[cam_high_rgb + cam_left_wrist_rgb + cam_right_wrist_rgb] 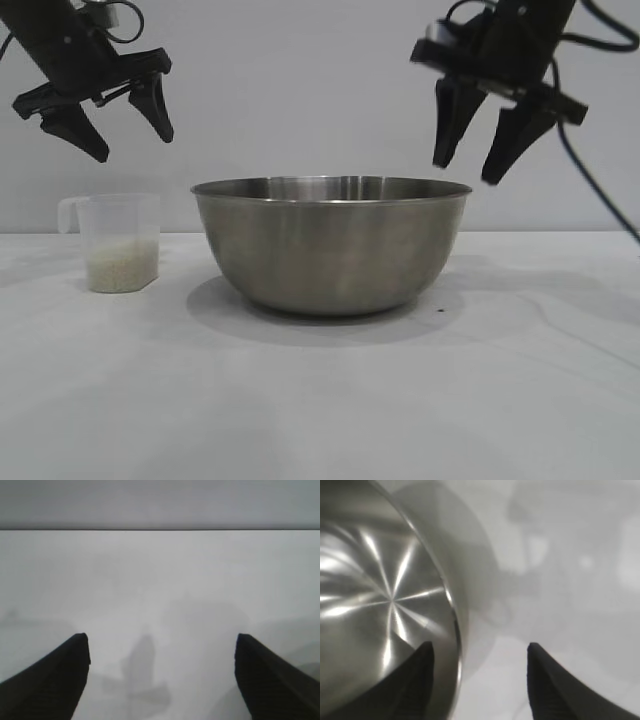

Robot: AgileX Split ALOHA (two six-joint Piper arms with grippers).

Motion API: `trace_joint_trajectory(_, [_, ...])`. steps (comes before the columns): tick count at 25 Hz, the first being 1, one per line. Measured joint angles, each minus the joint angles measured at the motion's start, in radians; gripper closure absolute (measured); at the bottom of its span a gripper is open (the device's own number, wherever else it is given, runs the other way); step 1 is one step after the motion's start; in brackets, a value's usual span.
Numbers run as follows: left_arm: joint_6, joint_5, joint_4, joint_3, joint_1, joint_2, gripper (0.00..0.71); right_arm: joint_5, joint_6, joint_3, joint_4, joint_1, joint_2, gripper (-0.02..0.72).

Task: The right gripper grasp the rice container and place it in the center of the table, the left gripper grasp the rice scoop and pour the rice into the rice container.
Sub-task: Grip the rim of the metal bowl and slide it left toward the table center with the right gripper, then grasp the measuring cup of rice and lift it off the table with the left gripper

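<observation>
Right gripper spread wide, empty, above rice container rim.

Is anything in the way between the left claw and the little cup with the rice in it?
Nothing visible is. The left claw hangs open in the air above the rice scoop, with only empty space between them. The rice container stands in the middle of the table, apart from the scoop.
</observation>
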Motion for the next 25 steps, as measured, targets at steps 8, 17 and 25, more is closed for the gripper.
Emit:
trace_joint_trajectory(8, [0.000,0.000,0.000,0.000,0.000,0.000,0.160,0.004,0.032,0.033,-0.114,-0.079,-0.137,0.348])
trace_joint_trajectory(17, [0.000,0.000,0.000,0.000,0.000,0.000,0.160,0.011,0.040,0.302,-0.160,-0.117,-0.458,0.348])
trace_joint_trajectory(25, [0.000,0.000,0.000,0.000,0.000,0.000,0.160,0.016,0.110,0.601,-0.273,-0.117,-0.813,0.348])
